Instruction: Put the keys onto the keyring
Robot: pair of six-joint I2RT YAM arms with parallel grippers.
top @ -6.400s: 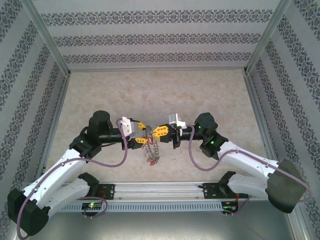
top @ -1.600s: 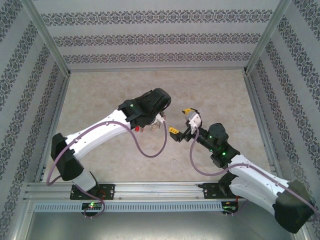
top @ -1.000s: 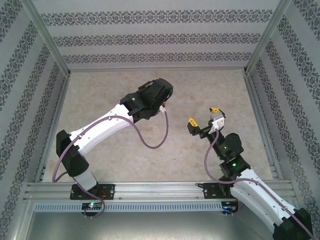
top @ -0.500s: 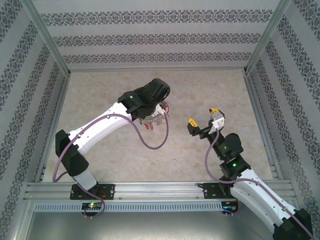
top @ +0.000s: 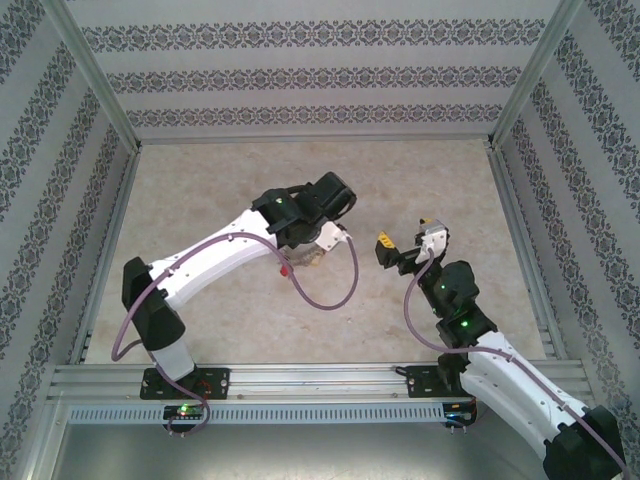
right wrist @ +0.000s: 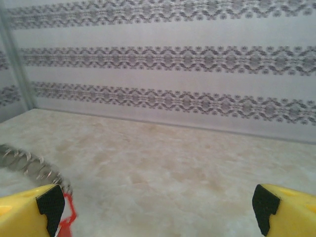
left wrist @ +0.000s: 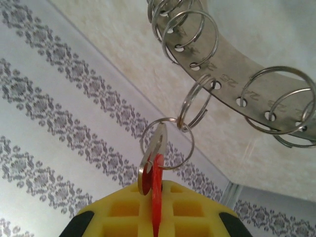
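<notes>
Clamping a key (left wrist: 151, 155) already strung on the keyring (left wrist: 232, 64) in the left pincer (left wrist: 154, 197). Holding the right pincer (right wrist: 158, 202) released; probably nearly done.

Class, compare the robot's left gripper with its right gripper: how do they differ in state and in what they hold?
The left gripper is shut, while the right gripper is wide open. The left gripper pinches a silver key and its red tag, linked by split rings to the keyring; the right gripper holds nothing. Both have yellow fingers.
</notes>
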